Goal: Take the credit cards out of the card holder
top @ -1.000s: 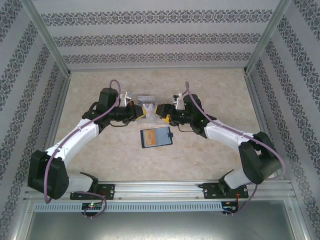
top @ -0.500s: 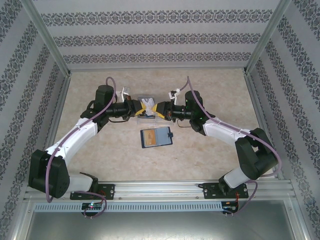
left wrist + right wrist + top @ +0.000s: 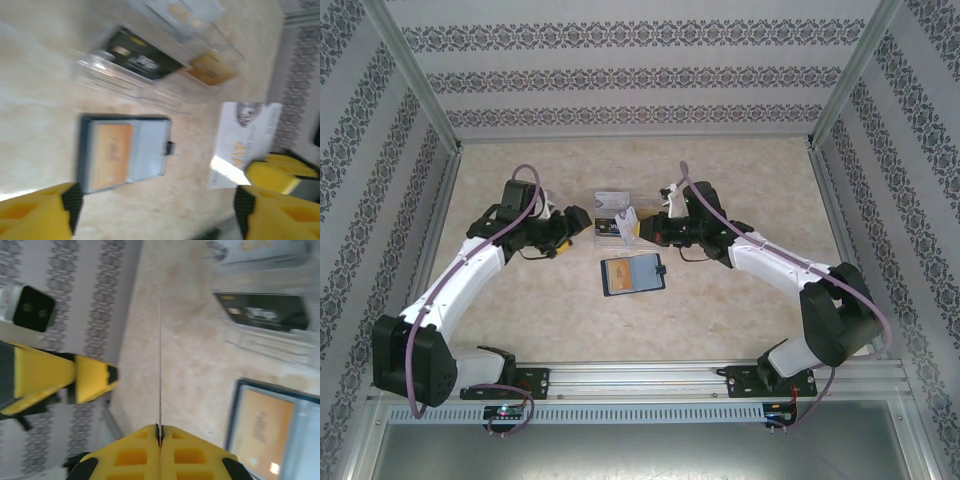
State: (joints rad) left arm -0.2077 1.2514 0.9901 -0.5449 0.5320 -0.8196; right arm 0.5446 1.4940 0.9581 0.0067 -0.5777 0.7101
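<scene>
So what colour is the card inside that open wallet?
Yellow-orange; the left wrist view shows the card best.

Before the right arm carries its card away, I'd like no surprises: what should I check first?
1. Grip: right gripper shut on white card: ok.
2. Release: left gripper open, apart from that card: ok.
3. Access: holder lying open: ok.
4. Emptied: orange card sits in the holder: not ok.
5. More cards under the orange card: cannot tell.
</scene>
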